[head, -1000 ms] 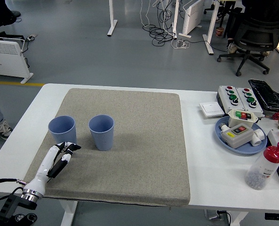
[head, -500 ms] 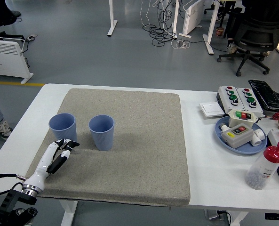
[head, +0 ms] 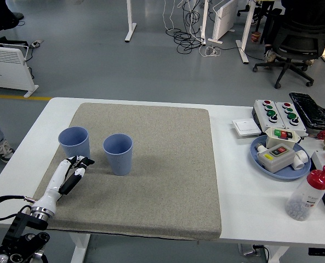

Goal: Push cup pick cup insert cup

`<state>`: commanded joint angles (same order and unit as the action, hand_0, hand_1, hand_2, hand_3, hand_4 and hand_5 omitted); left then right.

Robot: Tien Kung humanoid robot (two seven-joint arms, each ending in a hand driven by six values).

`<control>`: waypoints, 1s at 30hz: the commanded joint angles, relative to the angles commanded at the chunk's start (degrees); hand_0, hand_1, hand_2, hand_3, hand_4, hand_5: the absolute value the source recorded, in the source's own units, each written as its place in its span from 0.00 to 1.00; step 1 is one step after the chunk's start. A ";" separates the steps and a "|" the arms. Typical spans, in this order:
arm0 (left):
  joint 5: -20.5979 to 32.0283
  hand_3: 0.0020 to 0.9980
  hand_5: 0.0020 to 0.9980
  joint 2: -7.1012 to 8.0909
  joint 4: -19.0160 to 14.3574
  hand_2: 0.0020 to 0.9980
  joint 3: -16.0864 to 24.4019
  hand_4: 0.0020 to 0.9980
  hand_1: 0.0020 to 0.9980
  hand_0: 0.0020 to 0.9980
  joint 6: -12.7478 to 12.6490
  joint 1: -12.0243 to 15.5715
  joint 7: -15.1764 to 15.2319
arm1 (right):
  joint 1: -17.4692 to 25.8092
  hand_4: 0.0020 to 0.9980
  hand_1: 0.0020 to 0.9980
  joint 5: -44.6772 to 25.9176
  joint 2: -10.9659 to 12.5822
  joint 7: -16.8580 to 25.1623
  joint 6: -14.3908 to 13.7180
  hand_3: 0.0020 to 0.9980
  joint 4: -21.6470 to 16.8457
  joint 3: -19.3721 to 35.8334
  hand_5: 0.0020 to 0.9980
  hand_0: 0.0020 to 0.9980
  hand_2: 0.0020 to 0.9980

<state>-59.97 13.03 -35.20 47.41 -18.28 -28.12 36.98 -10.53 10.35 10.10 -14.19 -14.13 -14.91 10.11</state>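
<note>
At the far left the left hand (head: 76,166) has crept forward along the grey mat (head: 151,175) over the last second, its white-and-black fingers (head: 83,162) extended loosely together and holding nothing, the tips now just below the left blue cup (head: 74,142). That cup has slid a little up and to the right compared with a second ago, which suggests the push is under way and the hand is nudging it from its near side; whether the fingertips are actually touching the cup wall cannot be told from this view. The second blue cup (head: 118,154) stands upright just to the right, unmoved, with a clear gap between the two, so the pick and the nesting of one cup in the other are, by my reading, not yet begun. The right hand is not in view. The mat covers most of the white bench (head: 233,181); further right lie a white switch plate (head: 246,127), grey button boxes (head: 276,112), a blue plate (head: 277,171) holding white plastic bottles, and a red-capped clear bottle (head: 307,195). Beyond the bench is a grey floor with white desk legs, loose cables and a black office chair (head: 295,41).
</note>
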 joint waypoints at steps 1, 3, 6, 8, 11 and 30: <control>0.06 0.57 1.00 -0.04 0.13 0.64 -0.04 0.54 0.67 0.71 -0.01 -0.07 0.00 | 0.00 0.09 0.62 0.00 0.00 0.00 0.00 0.54 0.00 0.00 0.47 0.69 0.63; 0.55 0.57 1.00 -0.33 1.18 0.64 -0.24 0.54 0.67 0.71 -0.05 -0.66 0.00 | 0.01 0.09 0.62 -0.08 -0.02 0.02 0.00 0.54 -0.01 -0.03 0.47 0.69 0.63; 1.15 0.57 1.00 -0.80 2.38 0.64 -0.37 0.54 0.67 0.71 -0.06 -1.48 0.00 | 0.01 0.09 0.62 -0.09 -0.04 0.04 -0.01 0.54 -0.01 -0.05 0.47 0.69 0.63; 1.51 0.57 1.00 -1.14 3.06 0.64 -0.69 0.54 0.67 0.73 -0.12 -2.14 0.00 | 0.01 0.09 0.62 -0.02 -0.05 0.02 0.00 0.54 -0.01 -0.03 0.47 0.69 0.63; 1.74 0.57 1.00 -1.41 3.66 0.64 -0.98 0.54 0.67 0.73 -0.06 -2.66 0.00 | 0.04 0.09 0.62 -0.07 -0.05 0.04 0.01 0.54 -0.01 -0.07 0.47 0.69 0.63; -5.30 0.56 1.00 1.89 -6.85 0.63 3.94 0.52 0.67 0.69 -1.62 2.10 0.00 | 0.05 0.09 0.62 -0.98 0.10 0.43 -0.05 0.54 0.11 -0.58 0.47 0.69 0.63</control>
<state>-65.27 14.93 -42.05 51.35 -19.89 -26.02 36.98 -10.47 9.36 10.21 -13.77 -14.18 -14.80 9.53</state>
